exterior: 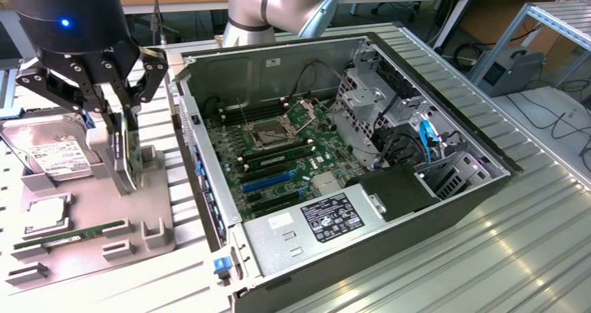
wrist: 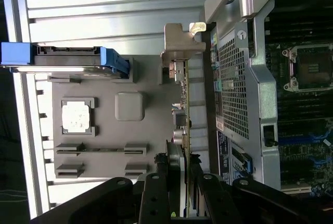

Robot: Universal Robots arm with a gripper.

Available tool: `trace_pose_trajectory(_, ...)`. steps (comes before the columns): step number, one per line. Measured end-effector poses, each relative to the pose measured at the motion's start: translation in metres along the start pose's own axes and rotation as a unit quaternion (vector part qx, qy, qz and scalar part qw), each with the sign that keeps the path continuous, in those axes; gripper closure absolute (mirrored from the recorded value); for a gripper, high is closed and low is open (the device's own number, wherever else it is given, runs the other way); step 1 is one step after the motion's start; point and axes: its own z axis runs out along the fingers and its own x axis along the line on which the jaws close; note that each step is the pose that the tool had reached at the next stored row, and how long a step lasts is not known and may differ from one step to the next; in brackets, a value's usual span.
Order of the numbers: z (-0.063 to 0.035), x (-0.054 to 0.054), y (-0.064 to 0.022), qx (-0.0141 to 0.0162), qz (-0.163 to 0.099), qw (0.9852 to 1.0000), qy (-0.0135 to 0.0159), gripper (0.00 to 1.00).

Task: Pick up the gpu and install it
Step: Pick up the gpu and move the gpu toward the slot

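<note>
The hand (exterior: 118, 109) is hanging over a grey tray (exterior: 93, 199) at the exterior view's left, and it is gripping the graphics card (exterior: 126, 154) with its fingers (exterior: 140, 95) pressing on both flat faces of the upper part of the board. The card is standing upright on its edge, with its lower end reaching down to about the tray's surface; whether it is touching the tray cannot be told. In the wrist view the card (wrist: 183, 109) is showing edge-on as a thin strip running out from between the black fingers (wrist: 156, 193), with its silver end bracket (wrist: 179, 47) at the far end, just beside the wall of the open computer case (wrist: 244, 78). On the tray, a hard drive (exterior: 51, 154) with a white label is resting just beside the card, away from the case; a square processor chip (exterior: 46, 215) is sitting in a pocket nearer the camera, and a slim memory stick (exterior: 72, 235) is lying in its holders nearer still. The case is lying on its side on the ribbed metal desk (exterior: 480, 257) with its motherboard (exterior: 268, 154) facing up, close beside the tray. The silver arm (exterior: 277, 1) is rising behind the case.
</note>
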Motion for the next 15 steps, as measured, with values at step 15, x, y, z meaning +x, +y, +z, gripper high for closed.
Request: trace_pose_trajectory(15, -0.0083, -0.0002, 0.0001, 0.0004, 0.000, 1.0000, 0.0000, 0.73)
